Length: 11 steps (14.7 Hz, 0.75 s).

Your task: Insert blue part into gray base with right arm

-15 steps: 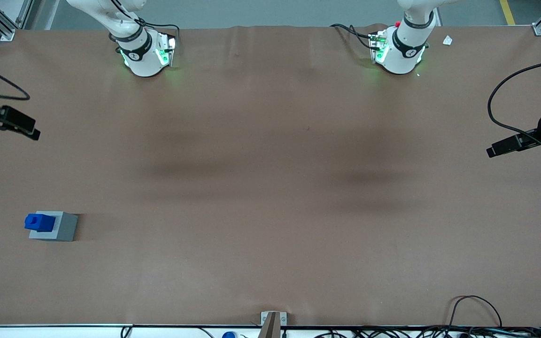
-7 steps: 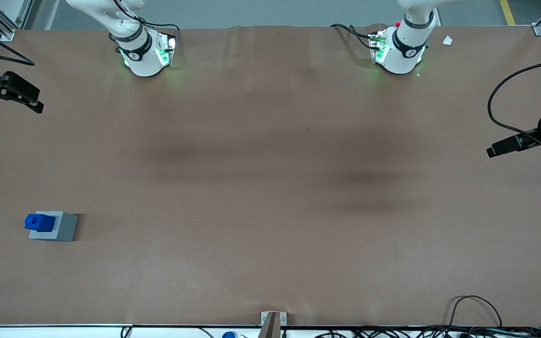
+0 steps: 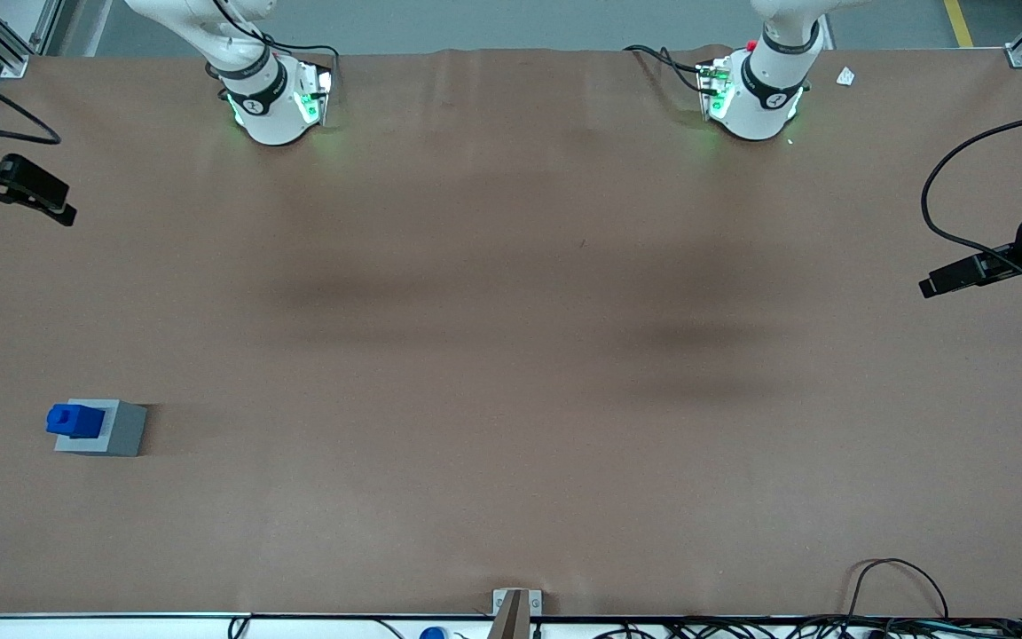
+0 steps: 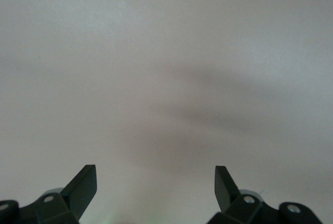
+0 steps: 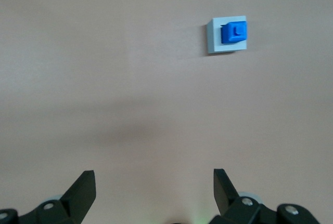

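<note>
Surface: brown table [image 3: 511, 355].
Gray base [image 3: 103, 428]: toward working arm's end.
Blue part [image 3: 73, 420]: seated in base.
Gripper [image 5: 153, 195]: fingers apart, empty, well apart from base.

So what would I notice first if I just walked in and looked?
The bright blue part pops out: it sits in the gray base, toward the working arm's end of the brown table. The black gripper hangs open, high above the table and away from the base, holding nothing.
</note>
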{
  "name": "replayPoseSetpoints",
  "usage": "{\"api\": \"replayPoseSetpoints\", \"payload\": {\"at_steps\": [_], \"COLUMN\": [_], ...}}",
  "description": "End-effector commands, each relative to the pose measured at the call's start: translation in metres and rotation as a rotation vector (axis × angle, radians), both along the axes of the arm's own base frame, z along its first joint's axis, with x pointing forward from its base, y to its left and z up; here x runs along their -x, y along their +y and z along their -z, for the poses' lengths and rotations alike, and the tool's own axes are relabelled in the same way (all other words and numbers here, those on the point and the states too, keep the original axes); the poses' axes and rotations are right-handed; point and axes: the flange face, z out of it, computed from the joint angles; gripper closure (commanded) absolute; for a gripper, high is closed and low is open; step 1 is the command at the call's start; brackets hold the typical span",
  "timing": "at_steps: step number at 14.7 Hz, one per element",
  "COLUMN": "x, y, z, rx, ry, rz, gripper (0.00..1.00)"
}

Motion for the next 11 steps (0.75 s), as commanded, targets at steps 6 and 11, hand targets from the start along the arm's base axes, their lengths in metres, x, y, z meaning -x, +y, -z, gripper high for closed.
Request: {"api": "replayPoseSetpoints", "payload": {"at_steps": [6,11], "x": [0.0077,0.0091], "y": [-0.0155,-0.0108], "z": [-0.0011,-0.0058], "rx": [-0.003,-0.001], "ry": [-0.017,-0.019], "rz": [0.016,0.014], "gripper": [0.0,0.0]}}
